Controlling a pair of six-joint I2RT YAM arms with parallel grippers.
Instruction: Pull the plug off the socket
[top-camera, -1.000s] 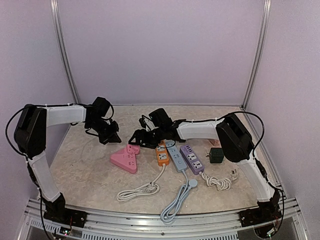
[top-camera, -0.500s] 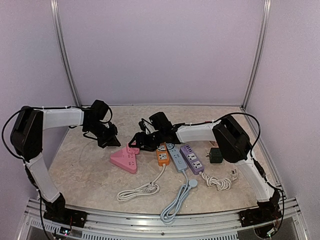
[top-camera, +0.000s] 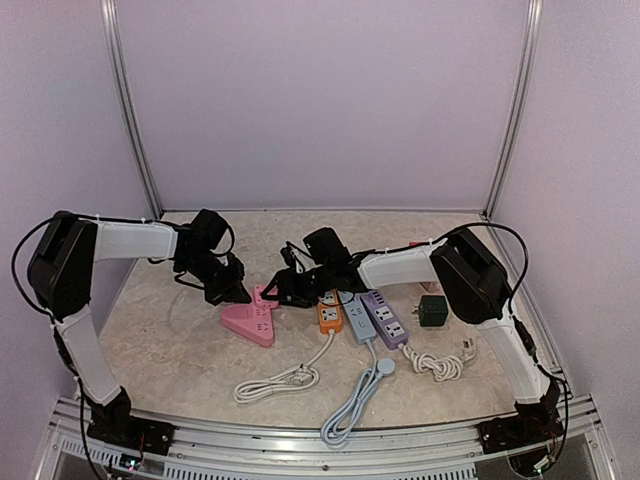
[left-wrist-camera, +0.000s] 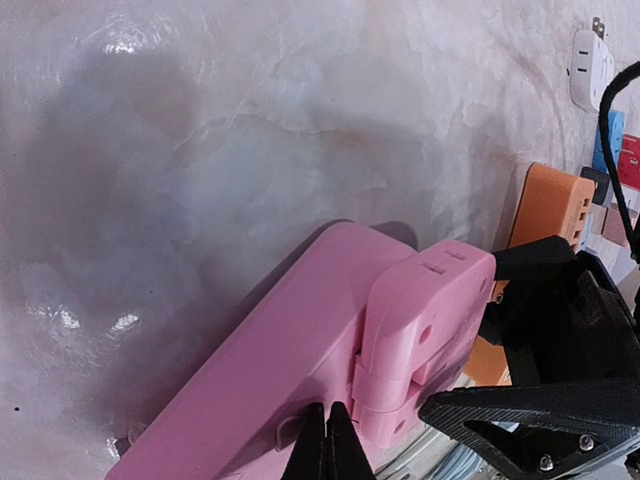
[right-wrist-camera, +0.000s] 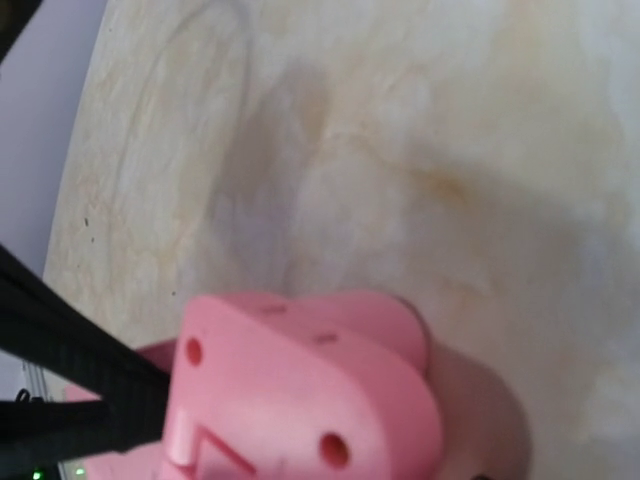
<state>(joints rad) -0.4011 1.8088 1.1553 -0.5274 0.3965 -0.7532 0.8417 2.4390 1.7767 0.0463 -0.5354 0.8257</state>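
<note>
At the middle of the table (top-camera: 170, 345), I see my two arms stretched inward, meeting at the pink socket (top-camera: 246, 323). One pink plug (top-camera: 266, 296) sits in its far corner. The left claw (left-wrist-camera: 325, 450) is pinched narrow. The right claw (top-camera: 278, 291) is beside the plug, and it is partly open. There are three more strips: orange (top-camera: 327, 313), blue (top-camera: 356, 319) and purple (top-camera: 386, 319).

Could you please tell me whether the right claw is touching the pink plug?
Touching. The left wrist view shows a finger of the right claw butting against the pink plug with no gap.
</note>
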